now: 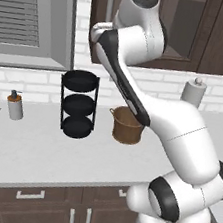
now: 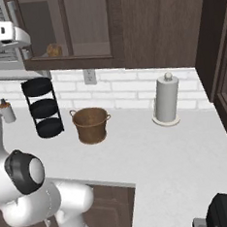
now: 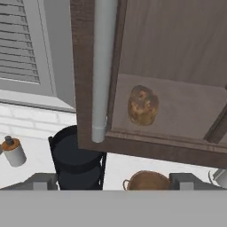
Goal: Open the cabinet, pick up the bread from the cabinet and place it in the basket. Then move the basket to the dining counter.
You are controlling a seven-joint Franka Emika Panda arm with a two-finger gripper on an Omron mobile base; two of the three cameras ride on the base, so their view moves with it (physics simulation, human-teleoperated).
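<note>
The arm's white links cover the right side of the basket (image 1: 126, 126) in the left base view and much of the cabinet (image 1: 216, 33) above. In the hand view the picture's bottom cuts the basket to a rim, and the bread (image 3: 142, 105) sits dim behind the glass, details blurred.

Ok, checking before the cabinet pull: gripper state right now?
Gripper: open, holding nothing, facing the cabinet handle.
</note>
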